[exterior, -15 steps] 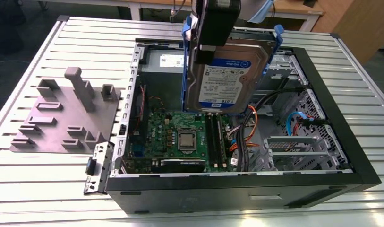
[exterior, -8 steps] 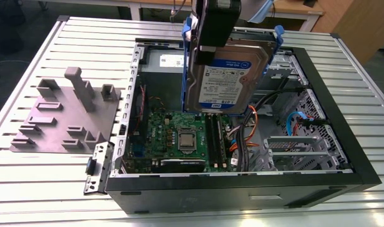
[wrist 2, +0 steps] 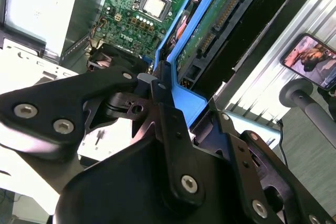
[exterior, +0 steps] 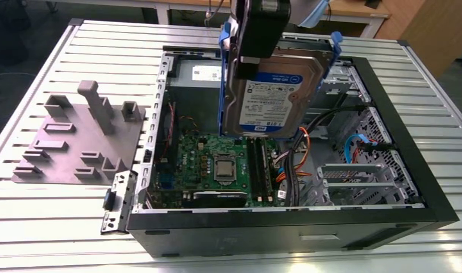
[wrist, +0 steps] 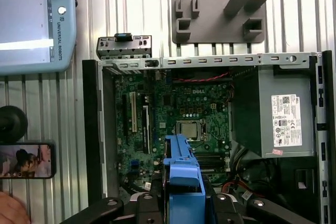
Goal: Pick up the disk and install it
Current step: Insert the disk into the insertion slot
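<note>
The end effector [exterior: 252, 57] is clamped on the blue edge of the disk [exterior: 273, 99], which hangs upright above the open computer case [exterior: 291, 227]. If the bracket slips, I think the disk falls on the motherboard [exterior: 208, 153].

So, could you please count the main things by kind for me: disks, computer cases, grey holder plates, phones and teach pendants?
disk: 1, lifted above the case, held by the gripper
open computer case: 1
grey holder plate: 1
phone: 1
teach pendant: 1
Total: 5
</note>
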{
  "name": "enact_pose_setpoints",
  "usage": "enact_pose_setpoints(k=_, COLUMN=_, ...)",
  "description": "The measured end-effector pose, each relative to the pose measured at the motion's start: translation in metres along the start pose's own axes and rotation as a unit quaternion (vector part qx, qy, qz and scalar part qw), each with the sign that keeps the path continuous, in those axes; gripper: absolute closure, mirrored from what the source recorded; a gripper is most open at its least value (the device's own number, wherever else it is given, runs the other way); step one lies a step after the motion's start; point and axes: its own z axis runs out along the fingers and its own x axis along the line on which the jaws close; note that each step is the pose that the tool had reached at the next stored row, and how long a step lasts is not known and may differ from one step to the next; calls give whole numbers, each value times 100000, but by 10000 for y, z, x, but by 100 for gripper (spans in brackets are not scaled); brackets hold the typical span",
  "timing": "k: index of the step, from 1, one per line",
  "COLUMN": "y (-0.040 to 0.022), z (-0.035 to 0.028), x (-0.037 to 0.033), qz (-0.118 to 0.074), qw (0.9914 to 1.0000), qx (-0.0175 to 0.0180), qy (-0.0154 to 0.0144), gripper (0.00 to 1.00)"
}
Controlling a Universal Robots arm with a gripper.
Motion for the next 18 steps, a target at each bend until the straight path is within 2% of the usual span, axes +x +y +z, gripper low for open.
enact_pose_setpoints(k=18, y=-4, z=0, x=57, qz=1, qw=100000, qx=-1, qy=4, gripper=64)
